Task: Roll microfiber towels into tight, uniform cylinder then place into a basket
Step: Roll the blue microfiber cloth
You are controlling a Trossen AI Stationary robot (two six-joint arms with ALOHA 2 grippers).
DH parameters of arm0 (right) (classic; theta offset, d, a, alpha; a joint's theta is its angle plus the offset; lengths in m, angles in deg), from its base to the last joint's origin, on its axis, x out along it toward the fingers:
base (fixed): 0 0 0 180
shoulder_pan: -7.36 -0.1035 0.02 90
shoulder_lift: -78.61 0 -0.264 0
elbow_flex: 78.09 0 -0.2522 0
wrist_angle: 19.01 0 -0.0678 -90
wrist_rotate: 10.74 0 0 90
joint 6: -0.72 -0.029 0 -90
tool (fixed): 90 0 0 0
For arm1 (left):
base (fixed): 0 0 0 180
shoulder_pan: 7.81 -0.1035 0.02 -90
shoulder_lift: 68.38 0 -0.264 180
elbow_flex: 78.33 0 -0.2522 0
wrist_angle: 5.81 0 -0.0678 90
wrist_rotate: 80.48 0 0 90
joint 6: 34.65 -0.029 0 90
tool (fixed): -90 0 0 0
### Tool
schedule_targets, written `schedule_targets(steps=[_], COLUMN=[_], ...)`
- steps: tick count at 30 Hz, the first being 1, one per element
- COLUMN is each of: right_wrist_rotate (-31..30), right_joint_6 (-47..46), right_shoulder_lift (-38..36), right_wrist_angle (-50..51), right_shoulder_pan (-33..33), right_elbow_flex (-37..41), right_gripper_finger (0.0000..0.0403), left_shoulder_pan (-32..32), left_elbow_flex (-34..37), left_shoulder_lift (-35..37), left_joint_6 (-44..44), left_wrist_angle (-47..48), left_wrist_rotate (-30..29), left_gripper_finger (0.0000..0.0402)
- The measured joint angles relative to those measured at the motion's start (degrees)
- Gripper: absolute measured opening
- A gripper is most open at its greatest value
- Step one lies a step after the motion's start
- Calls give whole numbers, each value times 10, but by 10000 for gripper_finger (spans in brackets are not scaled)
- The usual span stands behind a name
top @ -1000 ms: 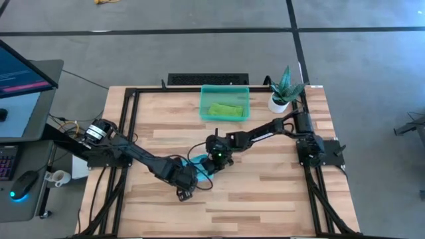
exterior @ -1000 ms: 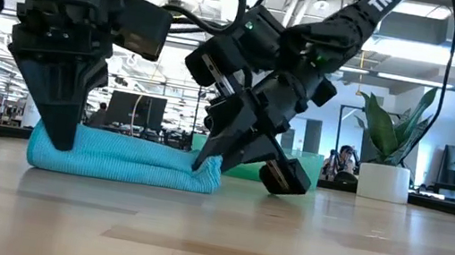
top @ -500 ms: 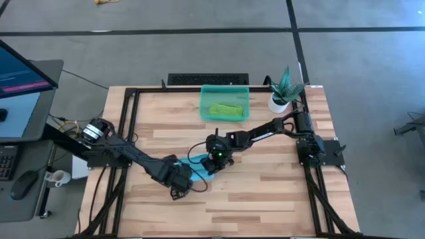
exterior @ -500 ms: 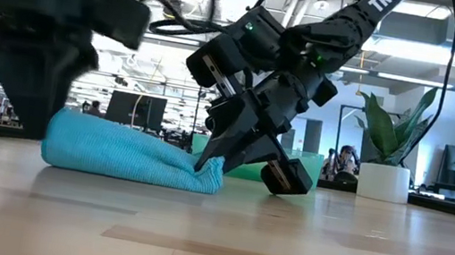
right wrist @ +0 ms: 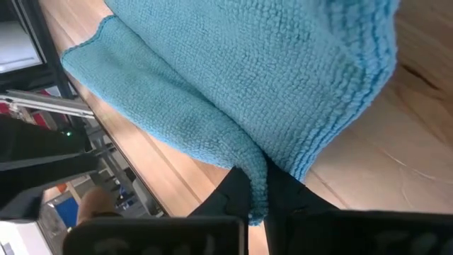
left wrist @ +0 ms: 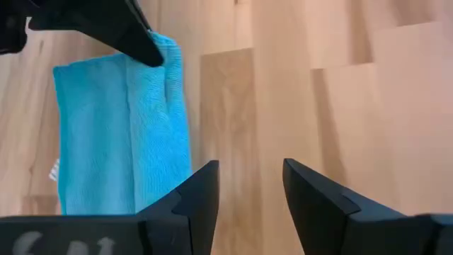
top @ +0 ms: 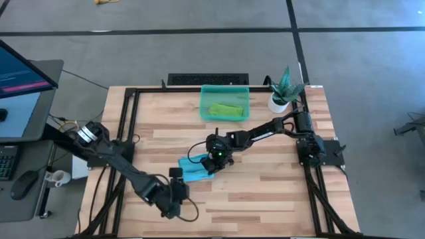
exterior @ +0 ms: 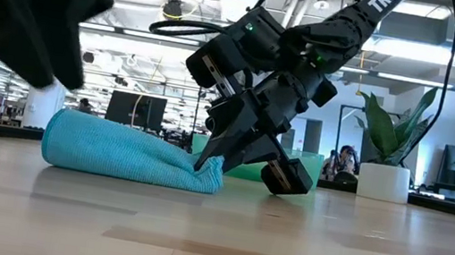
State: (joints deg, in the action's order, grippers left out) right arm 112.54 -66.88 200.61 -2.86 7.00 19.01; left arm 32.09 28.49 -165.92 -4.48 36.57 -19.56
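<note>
In the low view the left arm [exterior: 19,10] is a dark blur cut off at the upper left edge. The basket [exterior: 307,168] sits mostly hidden behind the right gripper [exterior: 213,163]. In the left wrist view the blue towel [left wrist: 117,134] is cut off at the bottom by the gripper body.

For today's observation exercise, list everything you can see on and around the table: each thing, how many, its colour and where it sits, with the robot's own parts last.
Blue towel: one, turquoise, folded, middle of the table.
Green towel: one, lime, lying inside the basket.
Basket: one, translucent teal, far edge of the table.
Plant pot: one, white with a green plant, far right corner.
Table: one, light wood with a black frame.
Monitor: one, lit screen, left of the table.
Left gripper: open, empty, near the table's front edge, apart from the blue towel.
Right gripper: shut on the blue towel's edge at mid-table.
</note>
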Motion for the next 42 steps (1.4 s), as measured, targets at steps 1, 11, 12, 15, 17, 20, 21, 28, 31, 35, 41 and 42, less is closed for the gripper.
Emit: schedule_targets(steps=[1, 11, 12, 15, 17, 20, 21, 28, 31, 35, 41, 42], right_wrist_rotate=[0, 5, 5, 6, 2, -1, -2, -8, -8, -5, 31, 28], right_joint_6=[0, 4, 4, 8, 9, 9, 9, 51, 70, 97, 109, 116], right_shoulder_lift=[0, 0, 0, 0, 0, 0, 0, 0, 1, 1, -5, -9], right_wrist_angle=[-1, -8, -8, -12, -15, -20, -21, -31, -32, -30, -28, -26], right_shoulder_pan=[0, -10, -11, -14, -17, -24, -26, -42, -46, -46, -36, -37], right_elbow_flex=[0, 1, 1, 1, 1, 1, 1, 0, 0, 0, 0, 1], right_gripper_finger=[33, 35, 34, 32, 32, 37, 39, 60, 82, 127, 186, 192], left_shoulder_pan=[-5, -74, -76, -81, -84, -87, -88, -89, -88, -88, -88, -88], left_elbow_flex=[0, 0, 0, 14, 31, 47, 48, 49, 50, 50, 50, 50], left_shoulder_lift=[-8, -38, -37, -49, -58, -68, -71, -71, -71, -72, -72, -72], left_joint_6=[-2, 32, 40, 68, 81, 98, 103, 114, 114, 110, 110, 110], left_wrist_angle=[-3, 46, 58, 55, 37, 22, 22, 26, 26, 26, 27, 27], left_wrist_rotate=[-2, -22, -16, 16, 19, 19, 20, 43, 44, 48, 48, 48], left_gripper_finger=[149, 149, 149, 149, 149, 149, 149, 149, 149, 149, 149, 149])
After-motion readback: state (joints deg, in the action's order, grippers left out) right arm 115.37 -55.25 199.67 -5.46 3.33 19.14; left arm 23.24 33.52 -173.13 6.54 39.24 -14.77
